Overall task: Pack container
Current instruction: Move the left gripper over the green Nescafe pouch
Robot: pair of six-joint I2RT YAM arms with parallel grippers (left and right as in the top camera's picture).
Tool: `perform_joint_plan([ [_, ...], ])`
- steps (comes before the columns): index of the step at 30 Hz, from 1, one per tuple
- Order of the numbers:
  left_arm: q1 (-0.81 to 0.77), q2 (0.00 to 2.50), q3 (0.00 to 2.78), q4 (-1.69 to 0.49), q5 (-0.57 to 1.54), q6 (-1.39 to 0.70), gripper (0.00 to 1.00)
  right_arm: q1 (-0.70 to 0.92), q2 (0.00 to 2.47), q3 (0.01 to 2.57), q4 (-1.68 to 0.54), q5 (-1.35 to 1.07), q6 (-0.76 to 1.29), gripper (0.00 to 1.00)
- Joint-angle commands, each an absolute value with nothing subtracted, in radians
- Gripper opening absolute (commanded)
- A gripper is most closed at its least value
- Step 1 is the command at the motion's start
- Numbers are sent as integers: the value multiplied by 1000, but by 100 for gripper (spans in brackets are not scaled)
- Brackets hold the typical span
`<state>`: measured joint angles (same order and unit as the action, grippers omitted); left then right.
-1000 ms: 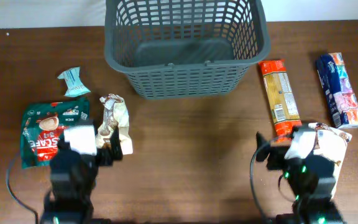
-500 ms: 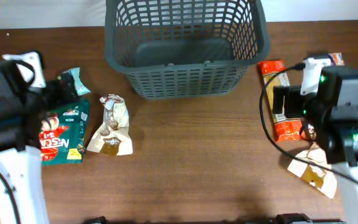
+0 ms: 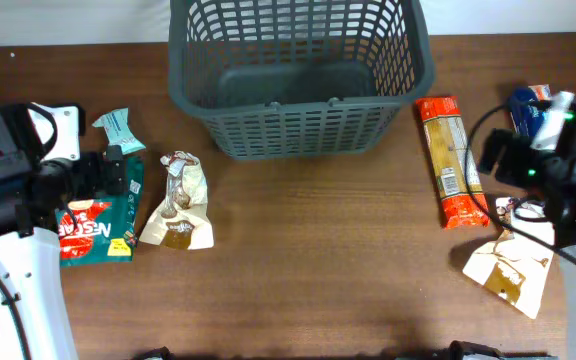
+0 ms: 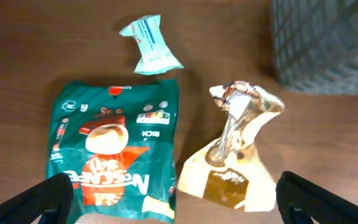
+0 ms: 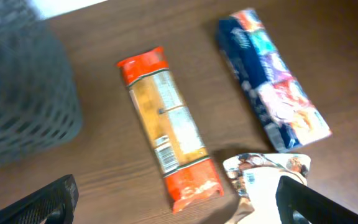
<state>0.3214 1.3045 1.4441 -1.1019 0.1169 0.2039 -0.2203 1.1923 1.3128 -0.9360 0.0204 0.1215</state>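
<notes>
The container, a large dark grey lattice basket, stands at the back centre and holds nothing that I can see. My left gripper is open and empty, above a green Nescafe packet and a cream pouch. A small light-blue packet lies beyond them. My right gripper is open and empty, above an orange packet and a second cream pouch. A blue packet lies to its right.
Seen from overhead, the green packet, cream pouch and light-blue packet lie left of the basket. The orange packet and second pouch lie right of it. The right arm hides part of the blue packet.
Both arms have swung from the table's front edge toward the back. The left arm now hangs over the green packet. The right arm has moved right, toward the blue packet.
</notes>
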Motion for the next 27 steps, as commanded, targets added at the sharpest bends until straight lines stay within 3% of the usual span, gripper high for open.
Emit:
perform_joint_plan([
  [1, 326, 1309, 1460, -1127, 91, 284, 99, -284, 1190, 1341, -939, -23, 199, 99],
  [4, 328, 1311, 1459, -1142, 83, 274, 99, -311, 1196, 1341, -938, -23, 205, 99],
  [8, 342, 1352, 1453, -1178, -115, 40, 99, -321, 1216, 1341, -939, -23, 220, 99],
  [16, 340, 1599, 1452, -1209, -210, 6, 99, -321, 1249, 1341, -939, -23, 227, 99],
  [19, 340, 1699, 1452, -1208, -236, -13, 89, -321, 1250, 1341, -939, -23, 227, 99],
  [20, 340, 1731, 1452, -1205, -255, -12, 78, -321, 1250, 1341, -940, -23, 227, 99],
  [27, 294, 1834, 1452, -1160, -339, -7, 79, -321, 1250, 1341, -946, -23, 227, 99],
])
